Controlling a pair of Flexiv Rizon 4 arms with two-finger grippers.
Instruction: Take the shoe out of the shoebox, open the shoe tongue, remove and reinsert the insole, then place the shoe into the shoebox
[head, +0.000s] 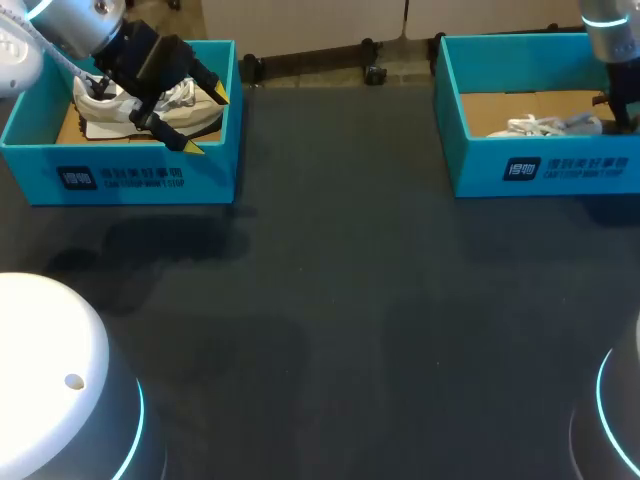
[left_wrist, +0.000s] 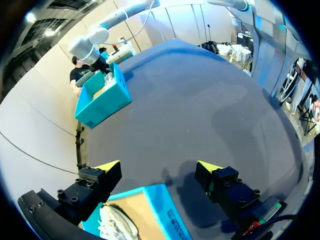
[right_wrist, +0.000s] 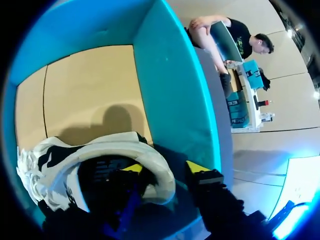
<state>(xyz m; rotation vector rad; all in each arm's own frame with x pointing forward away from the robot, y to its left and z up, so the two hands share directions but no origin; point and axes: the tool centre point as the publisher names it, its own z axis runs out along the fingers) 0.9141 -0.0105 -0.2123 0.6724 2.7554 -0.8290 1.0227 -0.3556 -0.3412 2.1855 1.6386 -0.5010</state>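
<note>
**Both grippers at their shoeboxes, neither one gripping**

Closest to the robot lies the bare dark table (head: 330, 300); both teal boxes sit toward its far edge, well apart.

At the far left, the left gripper (head: 204, 121) hangs over the open left shoebox (head: 130, 178). Its yellow-tipped fingers are spread wide and hold nothing. From its wrist view, one tip is over the box's corner and the other is out over the table. The left-box shoe (head: 105, 112) lies on its side on the brown cardboard floor. It is white with a pale sole, and its laces are bunched near the gripper.

At the far right, the right arm (head: 610, 40) comes down into the right shoebox (head: 560, 165). The right gripper (right_wrist: 165, 169) straddles the heel collar of the right-box shoe (right_wrist: 100, 147), one finger inside the dark opening and the other outside, by the teal wall. The fingers are parted and not pressed onto the collar; a dark gap shows on the outer side. This shoe is white with black side panels and a black lining. Its padded collar is rounded and its white laces are bunched at the toe end. It rests on the cardboard floor, close to the box's near-right corner.
</note>
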